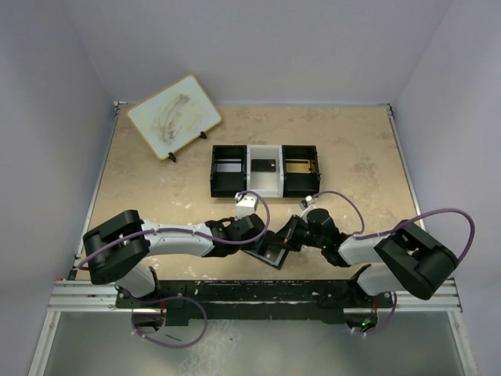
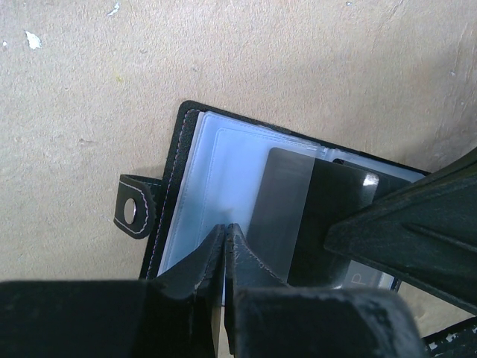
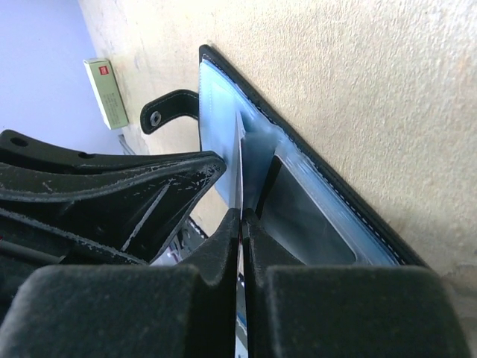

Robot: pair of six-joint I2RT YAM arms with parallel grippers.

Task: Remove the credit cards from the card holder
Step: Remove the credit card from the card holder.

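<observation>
Closest to my right wrist lens, my right jaws are pinched shut on the edge of a thin dark plastic credit card (image 2: 298,224), which stands partway out of a clear sleeve in the small black leather-like bifold card holder (image 2: 173,179). That holder lies open and flat on the beige speckled tabletop (image 2: 298,67), near the front edge between my two arms, with its pale blue-grey inside up and its strap with the pale snap stud (image 2: 134,210) sticking out to one side. My left jaws are closed with nothing between them, tips pressed onto the clear sleeve just beside the card, and I judge they pin the holder down. Farther back, a dark flat rectangle (image 1: 264,166) lies in the white middle compartment of the black-and-white three-compartment tray (image 1: 227,147); I take it for a card already out. So one card seems done, and this one is half drawn and not yet free; whether other sleeves hide more cards I cannot tell
</observation>
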